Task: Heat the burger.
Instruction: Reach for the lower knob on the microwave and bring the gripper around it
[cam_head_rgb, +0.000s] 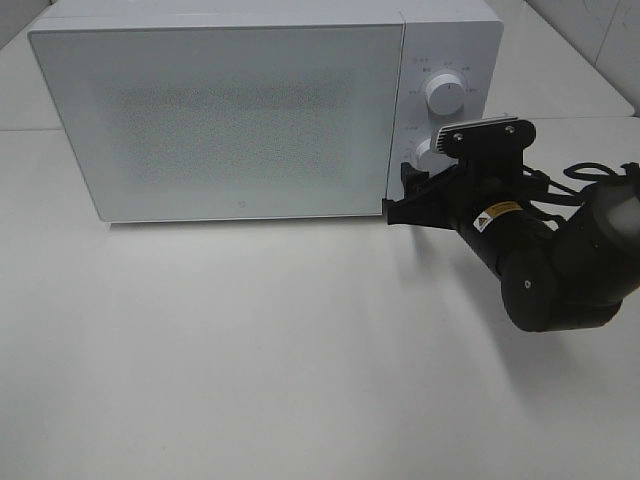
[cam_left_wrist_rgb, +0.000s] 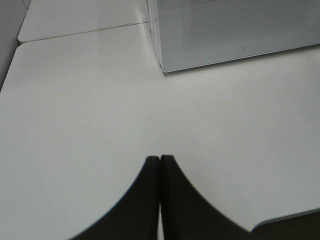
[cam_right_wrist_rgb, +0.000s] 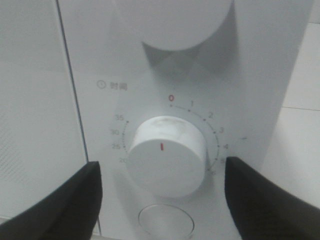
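**One microwave, two knobs, two grippers; right jaws wide around the timer knob**

In the high view, one white microwave (cam_head_rgb: 220, 110) stands on the white table (cam_head_rgb: 250, 380) from about 10 to 1 o'clock. Its door (cam_head_rgb: 215, 120) is shut. The burger shows in no view, and I cannot tell where it is, since the speckled door panel hides the inside.

The left gripper (cam_left_wrist_rgb: 160, 159) appears only in its own wrist view. Its two fingers (cam_left_wrist_rgb: 145, 200) are pressed together with nothing between them, above bare table near the microwave's corner.

At about 1 o'clock the control panel carries two round white knobs. The upper knob (cam_head_rgb: 443, 95) is the first. Below it is the timer knob (cam_right_wrist_rgb: 165, 157), whose red mark sits near 0.

From 3 o'clock the right gripper (cam_right_wrist_rgb: 161, 165) reaches in. Its jaws are spread wide, one finger on each side of the timer knob with a gap on both sides, gripping nothing.
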